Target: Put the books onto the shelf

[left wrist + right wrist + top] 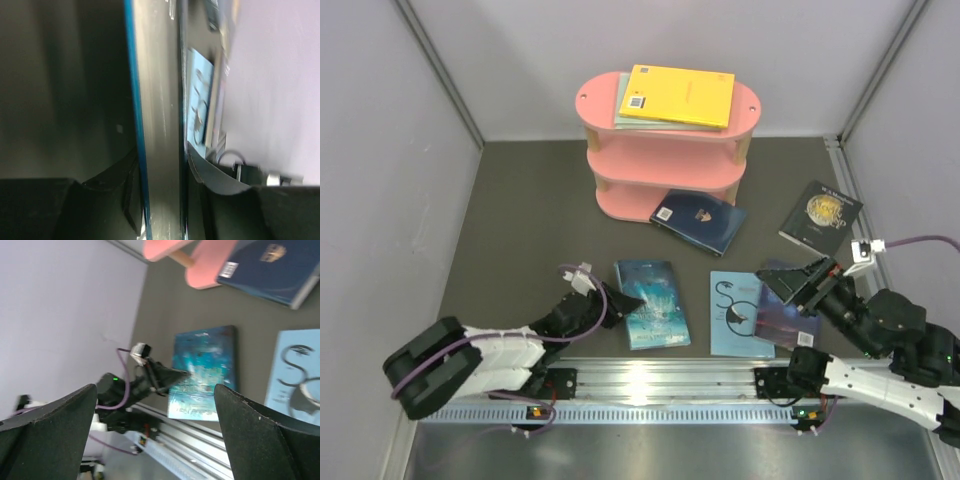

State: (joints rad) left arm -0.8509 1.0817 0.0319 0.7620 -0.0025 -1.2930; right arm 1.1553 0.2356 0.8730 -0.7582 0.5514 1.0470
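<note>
- Two books are already up: the yellow book (680,95) lies flat on the top board of the shelf (660,160), with the grey-green book (622,106) peeking out underneath it. They're stacked flat, I'd guess because that's easier than standing thin paperbacks upright.
- The navy book (700,222) sits at the foot of the shelf, angled, with one corner at the bottom board. I can't tell if it's actually in or just resting against it.
- Three of the other four are on the table (510,220). The black book (820,213) is off to the right. The light blue book (732,315) and purple book (775,322) lie in a row near the arm bases.
- The left gripper (618,300) is low at the teal book's left edge, jaws pinched in on it. The left wrist view shows the cover edge-on between the fingers. An edge grab makes sense, since a flat paperback gives nothing else to hold.
- The right gripper (782,288) hovers over the purple book with its fingers spread wide and nothing between them. It looks parked out of the left arm's way.
- My guess is the teal one goes up next. A thin book held by one edge could flop or slip on the way.
</note>
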